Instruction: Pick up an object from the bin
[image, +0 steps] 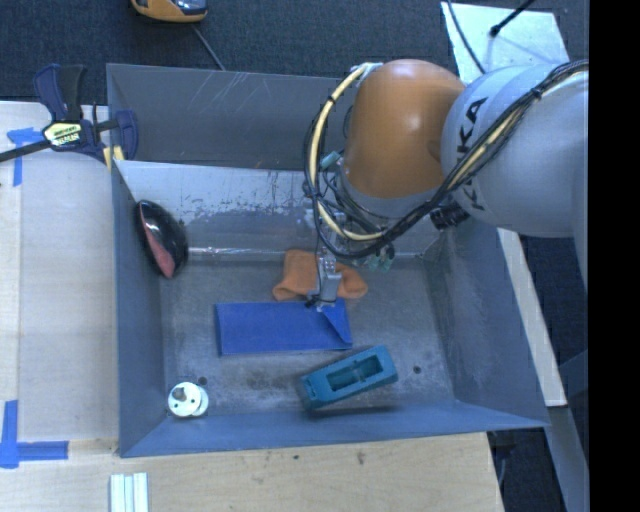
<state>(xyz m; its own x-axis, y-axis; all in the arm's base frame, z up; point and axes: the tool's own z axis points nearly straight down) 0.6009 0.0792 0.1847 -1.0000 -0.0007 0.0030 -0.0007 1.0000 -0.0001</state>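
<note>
My gripper (325, 296) reaches down in the middle of the bin, its tips at the seam between an orange-brown soft lump (300, 276) and the right end of a flat blue sheet (282, 328). The fingers look close together with nothing visibly held between them. A teal-blue rectangular block (349, 377) lies just below the sheet, near the bin's front wall.
A black and pink computer mouse (161, 237) rests against the left wall. A small white round cap (187, 400) sits in the front left corner. The arm with its orange dome and cables hangs over the bin's back right part.
</note>
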